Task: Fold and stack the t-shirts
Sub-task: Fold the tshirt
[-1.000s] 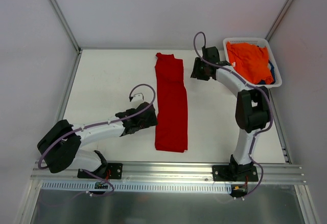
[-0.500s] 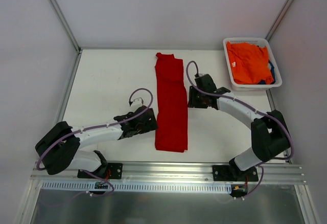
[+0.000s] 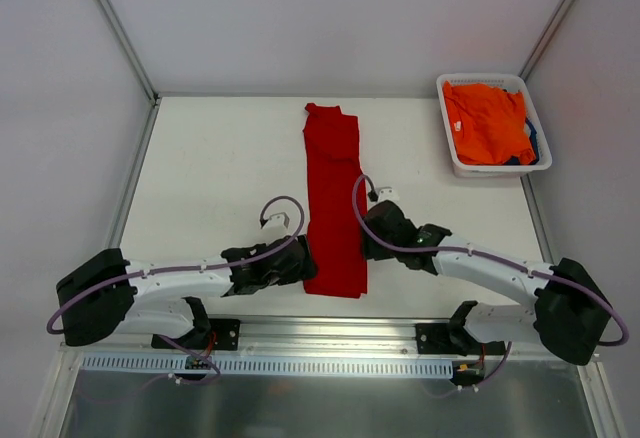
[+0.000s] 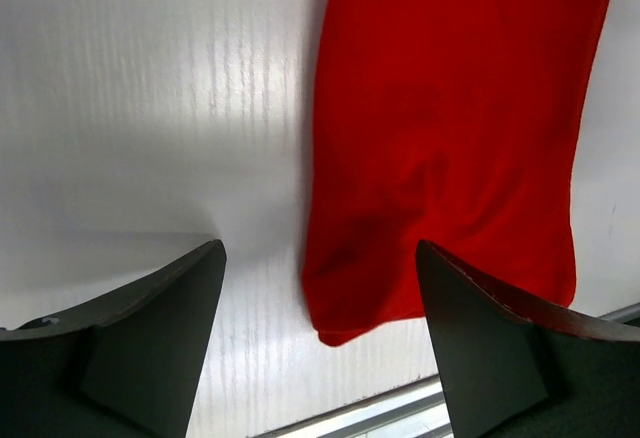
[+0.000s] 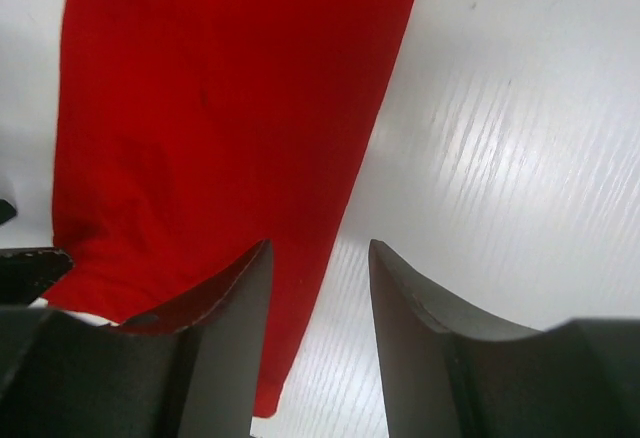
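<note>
A red t-shirt [image 3: 334, 198], folded into a long narrow strip, lies flat on the white table, running from the back to the front. My left gripper [image 3: 303, 261] is open beside the strip's near left corner; in the left wrist view that corner [image 4: 345, 330] lies between my open fingers. My right gripper [image 3: 366, 233] is open over the strip's near right edge; in the right wrist view the red edge [image 5: 300, 358] runs between my fingers. An orange t-shirt [image 3: 487, 121] lies crumpled in the basket, with a dark blue one [image 3: 529, 143] showing beneath it.
A white plastic basket [image 3: 483, 169] stands at the back right of the table. The metal rail [image 3: 330, 333] runs along the table's near edge, just in front of the strip's near end. Enclosure walls stand on three sides.
My right arm swung from beside the basket down to the strip's near right edge. My left gripper moved nearer to the near left corner. The red shirt has not moved.
</note>
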